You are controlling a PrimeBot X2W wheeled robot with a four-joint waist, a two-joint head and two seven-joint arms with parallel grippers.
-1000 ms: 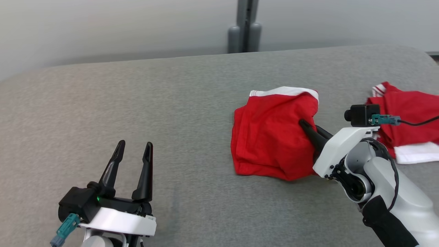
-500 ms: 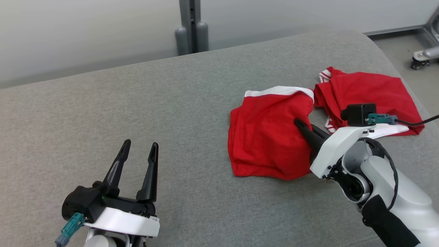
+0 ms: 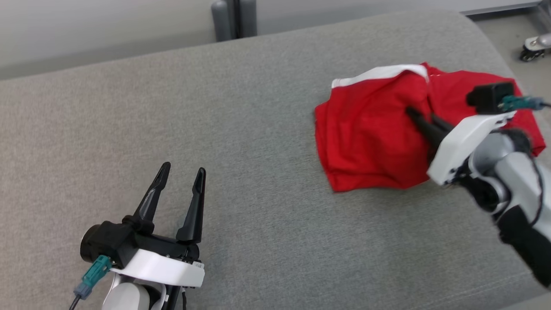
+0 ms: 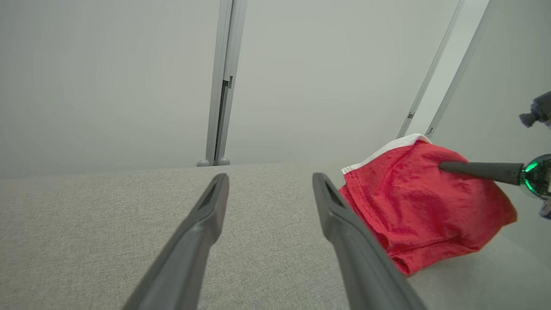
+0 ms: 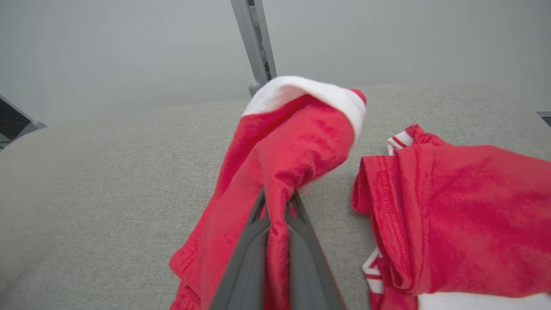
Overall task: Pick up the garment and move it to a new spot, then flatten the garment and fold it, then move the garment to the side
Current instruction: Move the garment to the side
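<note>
The right gripper (image 5: 279, 196) is pinched shut on a ridge of the red garment (image 5: 301, 142), with the cloth squeezed thin between its two dark fingers. From that pinch the fabric tents up ahead of the fingertips and slumps to their left, down towards the grey cushion (image 5: 107, 172). Its lower edge seems to hang clear of it, though blur makes contact hard to judge. Beyond the fingertips the white band (image 5: 301, 92) curls over the top. I judge it a light, limp knit that bunches easily and is unlikely to slip from a firm pinch. A hem or corner would give a cleaner hold than this mid-panel fold. Just right of the fingers lies a second red garment (image 5: 465, 202), apart from the held one. Far to the left, the left gripper (image 3: 183, 168) stands wide and empty.
</note>
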